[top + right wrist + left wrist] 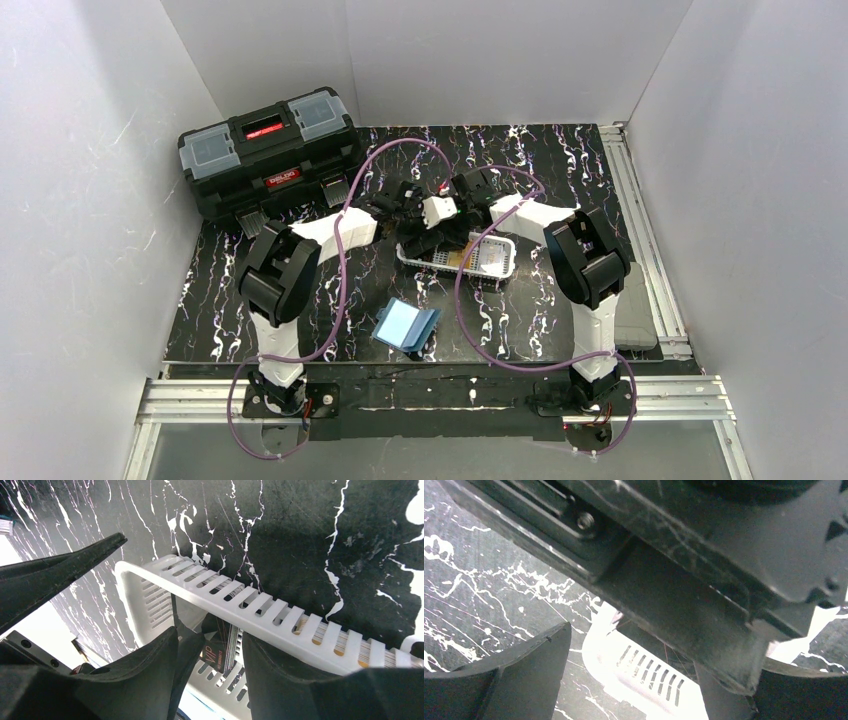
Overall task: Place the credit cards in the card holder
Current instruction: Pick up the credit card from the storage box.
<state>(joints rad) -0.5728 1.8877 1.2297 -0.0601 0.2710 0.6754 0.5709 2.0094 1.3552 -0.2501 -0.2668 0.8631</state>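
Right wrist: blk card (220, 652) in basket (260, 611)

In the top view the white slotted plastic basket (497, 258) at centre is half covered by black arm links (430, 235), and you can't read its contents. From the left wrist, a blurred black body (674, 570) hides most of it. From the right wrist, the black VIP-lettered card (216, 656) sits partly hidden inside the right claw (212, 637); the orange card (318, 641) shows only through slots, lower right.

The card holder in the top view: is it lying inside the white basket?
No, the card holder lies open on the table, clearly apart from the white basket.
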